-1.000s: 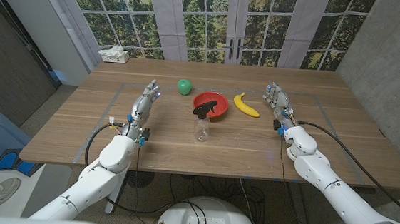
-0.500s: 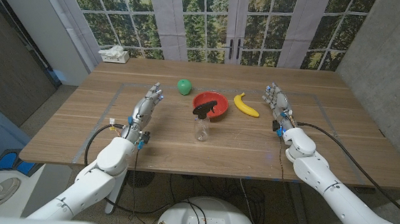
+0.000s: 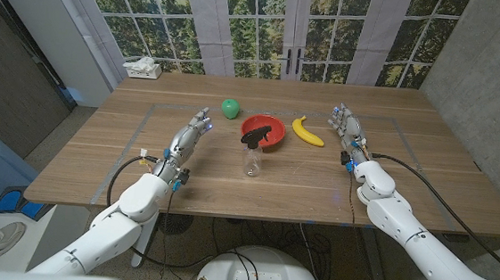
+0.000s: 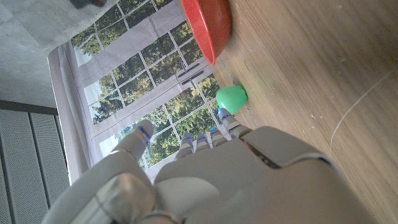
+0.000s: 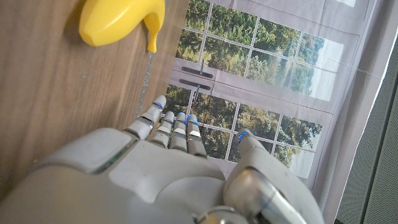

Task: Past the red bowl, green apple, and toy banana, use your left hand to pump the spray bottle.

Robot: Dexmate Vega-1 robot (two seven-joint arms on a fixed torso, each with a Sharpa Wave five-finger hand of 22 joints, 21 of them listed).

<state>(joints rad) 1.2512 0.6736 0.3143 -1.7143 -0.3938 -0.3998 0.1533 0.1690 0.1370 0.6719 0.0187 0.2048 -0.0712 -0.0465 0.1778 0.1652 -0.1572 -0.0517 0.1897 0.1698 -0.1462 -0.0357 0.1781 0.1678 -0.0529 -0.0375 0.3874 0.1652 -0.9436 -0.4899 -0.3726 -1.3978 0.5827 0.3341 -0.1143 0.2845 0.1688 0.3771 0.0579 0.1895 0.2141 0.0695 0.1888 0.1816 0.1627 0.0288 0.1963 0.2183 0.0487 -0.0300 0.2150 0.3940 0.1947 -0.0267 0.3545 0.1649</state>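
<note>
My left hand (image 3: 190,133) holds nothing; its fingers are extended and apart, pointing toward the far side of the wooden table (image 3: 97,150). It is positioned well to the left of the clear plastic spray bottle with the black trigger head (image 3: 252,151). My right hand (image 3: 346,131) is likewise empty, fingers apart, at the right of the table, just beside the yellow toy banana (image 3: 306,131).

Location of the task object: the spray bottle stands upright near the table's centre, directly in front of the red round bowl (image 3: 266,131), its black head overlapping the bowl's near rim in the head view. Whether they touch cannot be determined. The small green apple (image 3: 229,108) lies to the left of the bowl, further back.

Step in hand: bringing the left hand across to the bottle. Recommended procedure, in my judgement:

1. Move the left hand rightward along the near side of the bowl, not over it, so that neither bowl nor apple is disturbed.
2. Keep the fingers apart until the palm reaches the bottle's body.
3. Wrap the body below the black head, then place a finger on the trigger.
4. Squeeze the trigger while the remaining fingers steady the body.

Caution: the bottle is narrow, tall and probably light. A sideways knock during the approach could tip it toward the bowl. Approach slowly and close on it evenly from both sides.

The right hand has no part in this step and should remain clear of the banana.
</note>
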